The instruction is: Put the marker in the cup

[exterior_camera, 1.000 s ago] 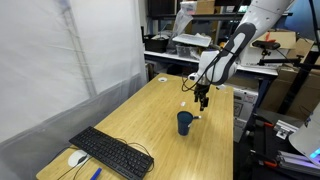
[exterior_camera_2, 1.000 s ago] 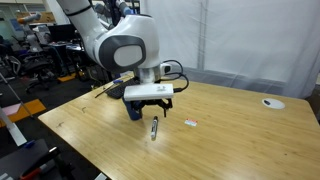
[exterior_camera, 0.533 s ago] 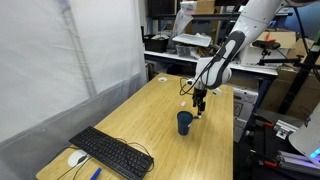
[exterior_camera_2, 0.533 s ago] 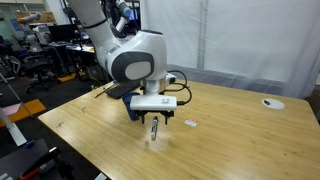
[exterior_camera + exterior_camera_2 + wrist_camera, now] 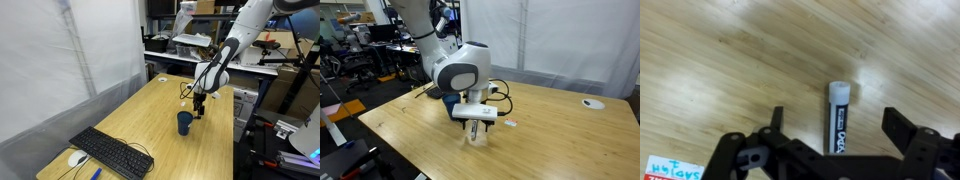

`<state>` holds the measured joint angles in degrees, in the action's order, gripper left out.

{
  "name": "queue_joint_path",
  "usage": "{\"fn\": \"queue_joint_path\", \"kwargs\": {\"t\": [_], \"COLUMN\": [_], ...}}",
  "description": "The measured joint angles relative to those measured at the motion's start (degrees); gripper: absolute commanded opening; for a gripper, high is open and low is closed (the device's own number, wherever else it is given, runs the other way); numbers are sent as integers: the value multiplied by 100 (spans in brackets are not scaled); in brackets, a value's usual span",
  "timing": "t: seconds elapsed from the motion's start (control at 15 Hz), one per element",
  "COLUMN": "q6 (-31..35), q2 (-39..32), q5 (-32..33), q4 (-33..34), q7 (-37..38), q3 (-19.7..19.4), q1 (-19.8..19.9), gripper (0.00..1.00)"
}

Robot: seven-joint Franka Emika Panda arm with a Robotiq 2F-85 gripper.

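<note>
Lowered since a second ago, the gripper is now held close over the wooden table, its fingers spread apart with nothing clamped. In the wrist view the marker is seen lying flat on the table between them, roughly centred, with a gap left on either side. It lies near the table's long edge opposite the curtain, just beside the upright cup.

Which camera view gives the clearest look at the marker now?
The wrist view. There the marker lies on the wooden table, between the fingers of the open gripper, its white cap and label visible. In both exterior views it is tiny and the gripper hides most of it.
</note>
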<state>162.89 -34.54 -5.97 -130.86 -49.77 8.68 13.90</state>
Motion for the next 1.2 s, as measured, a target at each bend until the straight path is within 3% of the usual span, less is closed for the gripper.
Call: {"fn": "queue_joint_path", "kwargs": {"t": [0.13, 0.2, 0.33, 0.93, 1.0, 1.2], "q6": [0, 0, 0, 2, 2, 2], "q2": [-115, -155, -215, -193, -193, -193], "q5": [10, 22, 100, 700, 751, 846], "q4": [63, 90, 129, 233, 234, 234], "q7": [6, 8, 44, 588, 632, 731], "q3": [-1, -1, 0, -63, -65, -67], "q1": [37, 45, 45, -2, -9, -21], "gripper": [100, 75, 68, 4, 1, 5]}}
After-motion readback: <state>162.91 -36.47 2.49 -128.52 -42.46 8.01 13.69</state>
